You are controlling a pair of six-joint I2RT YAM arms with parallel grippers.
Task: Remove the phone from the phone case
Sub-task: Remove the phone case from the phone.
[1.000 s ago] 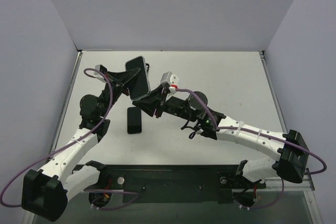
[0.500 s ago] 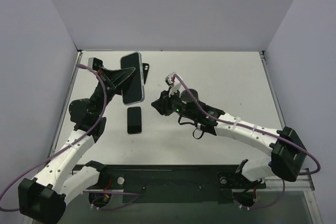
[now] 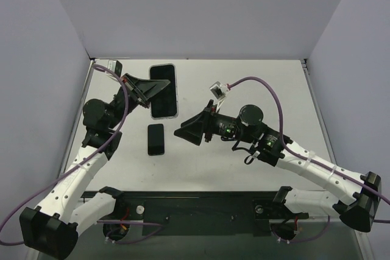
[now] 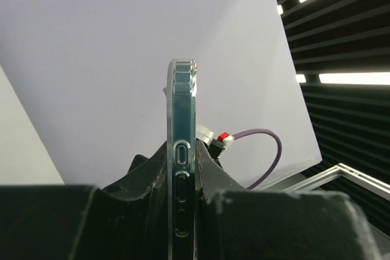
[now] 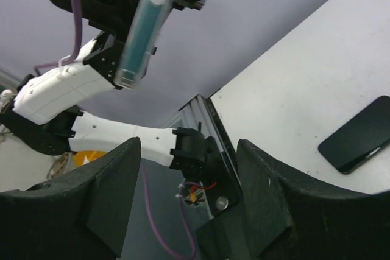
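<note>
My left gripper (image 3: 148,89) is shut on a clear-rimmed phone case (image 3: 163,91) with a dark face and holds it in the air over the back left of the table. In the left wrist view the case (image 4: 183,126) stands edge-on between the fingers (image 4: 219,181); I cannot tell whether a phone is inside. A black phone (image 3: 156,139) lies flat on the table below it, and also shows in the right wrist view (image 5: 359,135). My right gripper (image 3: 183,133) is open and empty, to the right of the black phone and apart from the case (image 5: 143,28).
The white table (image 3: 256,89) has grey walls at the back and both sides. A dark rail (image 3: 201,208) with the arm bases runs along the near edge. A purple cable (image 3: 268,89) loops over the right arm.
The right gripper has pulled back from the case, down and to the right, and now hangs empty. The left gripper has turned the case more face up. The black phone has not moved.
</note>
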